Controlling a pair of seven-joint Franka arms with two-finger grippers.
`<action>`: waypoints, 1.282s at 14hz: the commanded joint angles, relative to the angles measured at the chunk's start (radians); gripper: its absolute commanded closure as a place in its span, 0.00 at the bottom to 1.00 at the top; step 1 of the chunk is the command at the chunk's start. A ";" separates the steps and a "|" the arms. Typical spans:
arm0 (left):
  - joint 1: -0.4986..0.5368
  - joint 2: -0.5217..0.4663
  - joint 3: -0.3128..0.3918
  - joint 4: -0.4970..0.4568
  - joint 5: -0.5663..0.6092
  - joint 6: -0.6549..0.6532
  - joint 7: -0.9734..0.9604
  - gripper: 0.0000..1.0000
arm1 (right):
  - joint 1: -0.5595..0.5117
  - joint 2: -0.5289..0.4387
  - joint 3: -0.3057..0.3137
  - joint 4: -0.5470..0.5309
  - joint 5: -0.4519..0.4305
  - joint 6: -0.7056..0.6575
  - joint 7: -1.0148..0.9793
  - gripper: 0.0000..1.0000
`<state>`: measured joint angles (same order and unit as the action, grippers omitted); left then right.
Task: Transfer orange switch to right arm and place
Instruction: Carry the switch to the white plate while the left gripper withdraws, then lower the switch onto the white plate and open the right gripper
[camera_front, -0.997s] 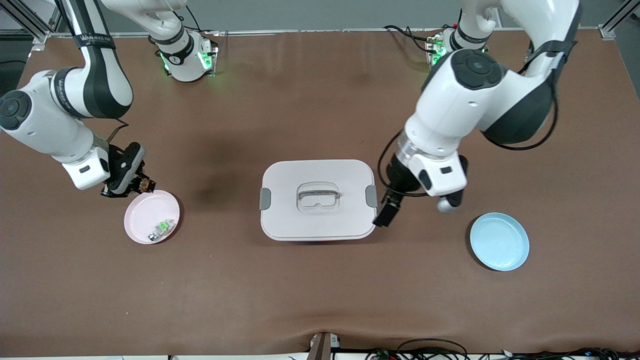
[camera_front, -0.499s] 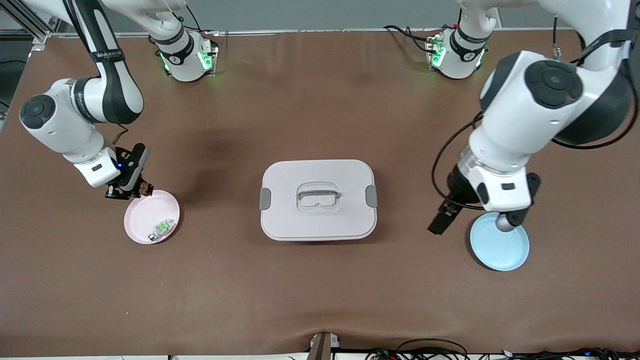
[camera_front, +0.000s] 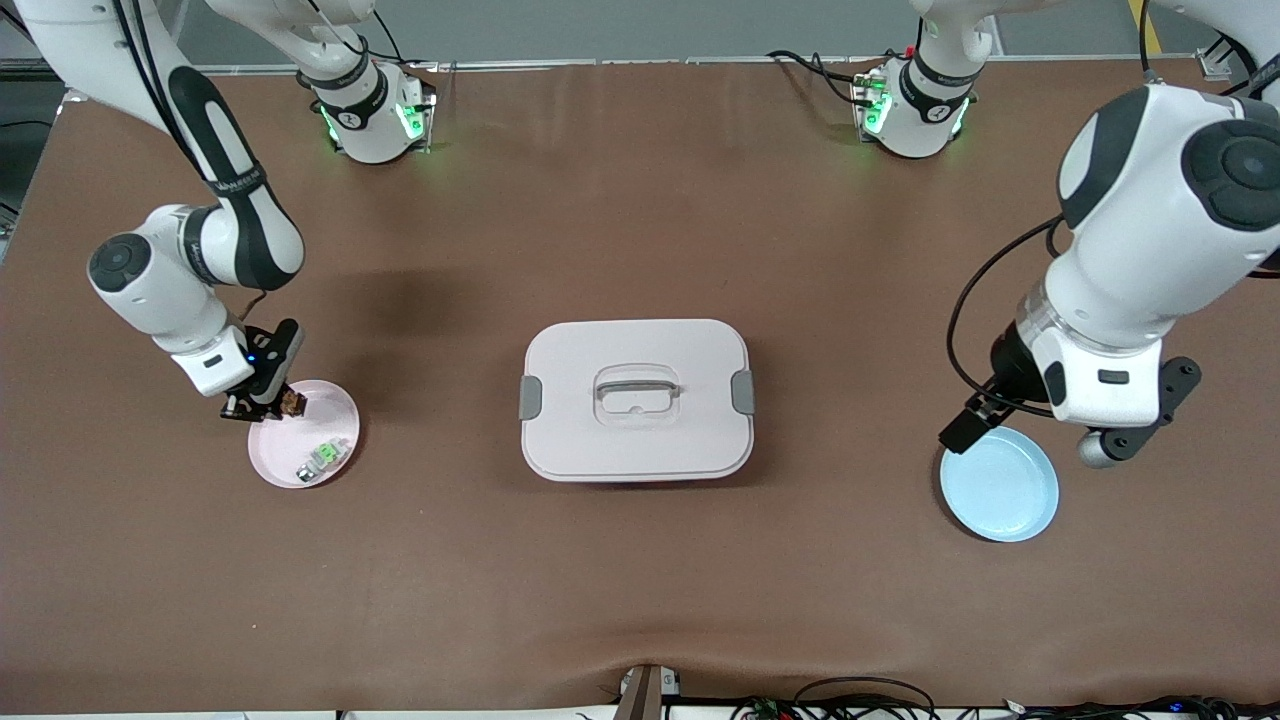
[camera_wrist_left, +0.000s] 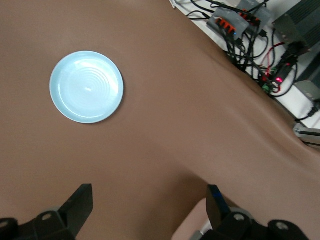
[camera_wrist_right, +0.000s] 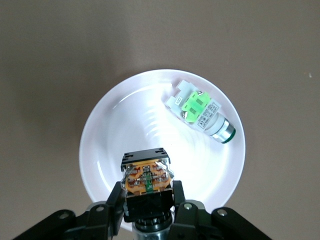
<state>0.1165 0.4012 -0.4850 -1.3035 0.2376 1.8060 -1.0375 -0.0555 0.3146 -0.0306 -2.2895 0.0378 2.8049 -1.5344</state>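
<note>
The orange switch, a tiny black block with an orange face, is held in my right gripper. The gripper hangs over the rim of a pink plate, at the edge nearest the right arm's base. In the right wrist view the switch sits between the shut fingers of that gripper, over the plate. My left gripper is open and empty, high above the table beside a blue plate. In the left wrist view its fingers stand wide apart.
A tiny green-and-white part lies in the pink plate, also in the right wrist view. A closed pale lidded box stands mid-table. The blue plate is empty. Cables lie past the table edge.
My left arm has swung from the box's end to beside the blue plate. My right gripper has come down with the switch over the pink plate's rim.
</note>
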 joint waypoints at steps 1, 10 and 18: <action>0.023 0.001 -0.003 -0.016 0.031 -0.013 0.063 0.00 | -0.020 0.055 0.021 0.025 0.001 0.057 -0.010 1.00; 0.126 -0.024 -0.003 -0.014 0.031 -0.083 0.359 0.00 | -0.012 0.158 0.028 0.050 0.024 0.130 0.019 1.00; 0.175 -0.071 -0.001 -0.017 0.011 -0.138 0.555 0.00 | 0.014 0.163 0.028 0.085 0.027 0.036 0.086 0.00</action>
<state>0.2847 0.3620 -0.4828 -1.3088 0.2491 1.6859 -0.5456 -0.0476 0.4654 -0.0063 -2.2413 0.0516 2.8950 -1.4632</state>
